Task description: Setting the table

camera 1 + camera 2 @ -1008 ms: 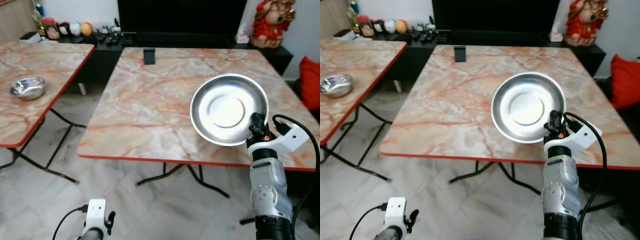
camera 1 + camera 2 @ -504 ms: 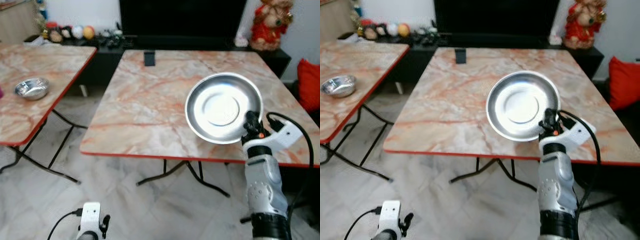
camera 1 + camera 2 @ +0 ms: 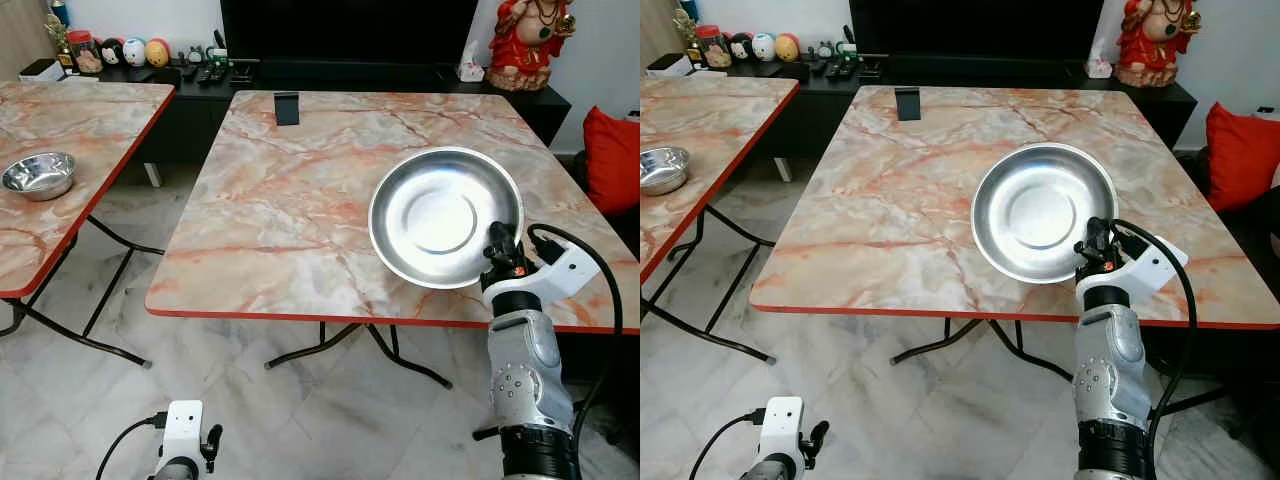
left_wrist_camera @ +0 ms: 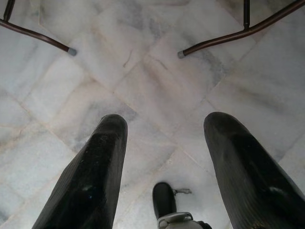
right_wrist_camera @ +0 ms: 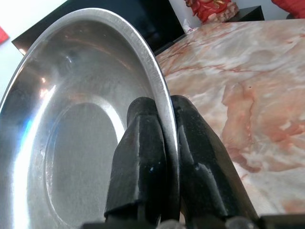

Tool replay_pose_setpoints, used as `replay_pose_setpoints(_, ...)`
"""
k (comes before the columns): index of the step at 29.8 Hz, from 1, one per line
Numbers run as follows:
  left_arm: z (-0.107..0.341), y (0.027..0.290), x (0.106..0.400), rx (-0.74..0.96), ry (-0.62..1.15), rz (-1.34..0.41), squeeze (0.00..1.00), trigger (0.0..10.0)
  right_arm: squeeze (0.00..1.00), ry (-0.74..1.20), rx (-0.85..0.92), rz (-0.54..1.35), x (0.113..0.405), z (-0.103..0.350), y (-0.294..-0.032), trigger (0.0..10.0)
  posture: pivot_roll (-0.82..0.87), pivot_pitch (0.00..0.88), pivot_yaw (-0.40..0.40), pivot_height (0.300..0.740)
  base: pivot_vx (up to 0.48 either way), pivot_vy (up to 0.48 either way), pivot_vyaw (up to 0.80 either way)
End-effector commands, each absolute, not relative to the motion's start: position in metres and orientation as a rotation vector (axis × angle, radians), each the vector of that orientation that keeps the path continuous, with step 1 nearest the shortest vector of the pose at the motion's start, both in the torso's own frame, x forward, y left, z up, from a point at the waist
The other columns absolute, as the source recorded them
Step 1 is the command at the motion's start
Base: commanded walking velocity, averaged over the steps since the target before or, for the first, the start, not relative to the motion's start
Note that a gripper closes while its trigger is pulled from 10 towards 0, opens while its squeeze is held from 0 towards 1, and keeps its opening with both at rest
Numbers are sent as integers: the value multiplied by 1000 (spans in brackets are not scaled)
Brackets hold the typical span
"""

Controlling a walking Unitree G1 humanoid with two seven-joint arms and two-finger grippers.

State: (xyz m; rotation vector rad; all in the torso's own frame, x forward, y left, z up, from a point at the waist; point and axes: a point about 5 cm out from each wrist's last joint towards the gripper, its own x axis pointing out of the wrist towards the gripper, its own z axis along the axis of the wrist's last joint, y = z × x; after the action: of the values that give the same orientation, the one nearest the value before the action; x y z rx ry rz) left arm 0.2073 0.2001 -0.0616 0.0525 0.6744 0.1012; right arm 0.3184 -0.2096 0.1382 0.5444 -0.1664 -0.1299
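Right wrist view shows the right gripper (image 5: 167, 157) closed tight on the rim of the steel plate (image 5: 71, 124), one black finger inside the rim and one outside. From the head views the steel plate (image 3: 446, 216) is held tilted, its hollow face turned toward the robot, above the near right part of the marble table (image 3: 300, 190). It does not rest on the table yet, as far as I can judge.

To do this step well, I think the wrist must first turn so that the plate becomes level, then go down slowly until the bottom lies flat on the table, and only then the fingers should open. The grip is on a thin edge, so a fast turn could let the plate slip or swing. It is better to put it well away from the red table edge (image 3: 330, 318), because the plate hangs close to this edge now.

The left gripper (image 4: 167, 157) hangs idle over the tiled floor (image 4: 157, 81) with its fingers wide apart, holding nothing.

Compared with one second ago, the camera has shifted a little; the plate sits slightly more to the left in the picture. The grip on the rim looks the same and the plate remains tilted.
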Motion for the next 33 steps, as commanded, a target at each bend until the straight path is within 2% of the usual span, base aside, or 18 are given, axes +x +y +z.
replay_pose_setpoints(1, -63, 202, 205, 50, 691, 104, 0, 10000, 0, -188, 537, -133, 319, 142, -211, 10000, -115, 0, -22, 736, 259, 0, 0)
replay_pose_setpoints(19, -66, 204, 200, 53, 704, 114, 0, 10000, 0, -191, 529, -124, 321, 143, -210, 10000, -111, 0, -26, 736, 292, 0, 0)
replay_pose_setpoints(33, -66, 204, 200, 53, 702, 114, 0, 10000, 0, -188, 523, -131, 321, 143, -211, 10000, -113, 2, -27, 736, 0, 0, 0)
